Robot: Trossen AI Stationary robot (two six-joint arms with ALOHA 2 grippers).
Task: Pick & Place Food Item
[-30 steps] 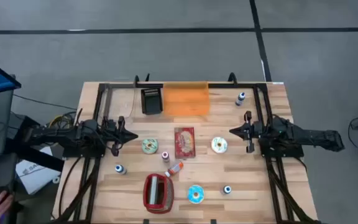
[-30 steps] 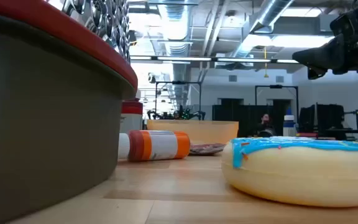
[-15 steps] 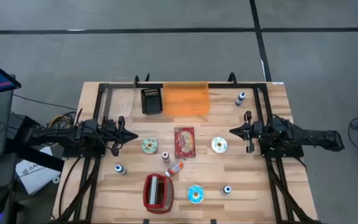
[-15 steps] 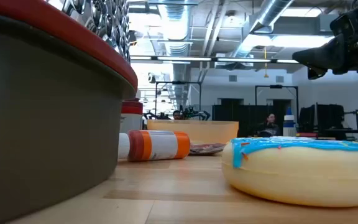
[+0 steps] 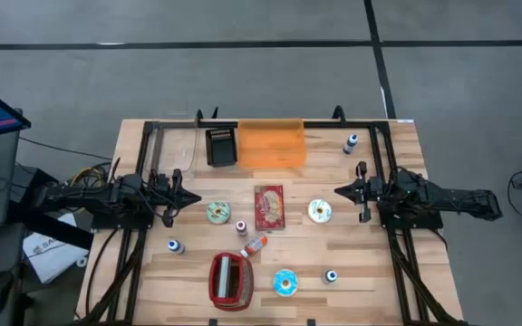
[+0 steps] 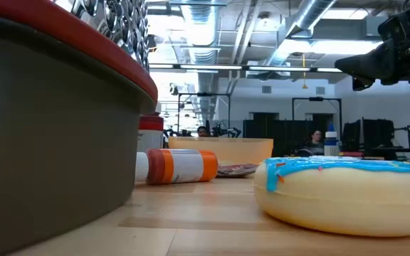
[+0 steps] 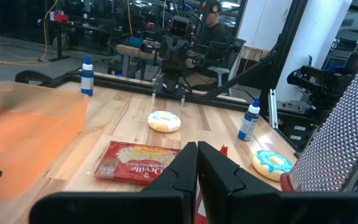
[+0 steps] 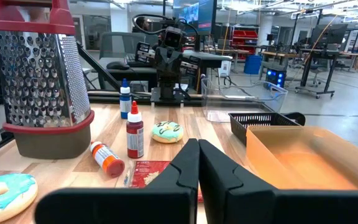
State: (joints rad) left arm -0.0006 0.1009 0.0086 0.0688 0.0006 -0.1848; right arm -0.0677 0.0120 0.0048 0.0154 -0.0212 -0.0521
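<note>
High view: on the slatted wood counter (image 5: 152,272), the left tool (image 5: 191,200), fingers pressed together, points at the round green-iced donut (image 5: 217,212) at its 4 o'clock. The flat popcorn packet (image 5: 268,207) follows. The white-iced donut (image 5: 320,211) lies at 8 o'clock of the pressed-together right tool (image 5: 340,191). All the views show the blue-iced donut's (image 6: 340,192) glossy frosting.

Three round iced doughnuts lie flat on the wood: green-iced (image 5: 217,212), white-iced (image 5: 320,211), blue-iced (image 5: 285,282)
</note>
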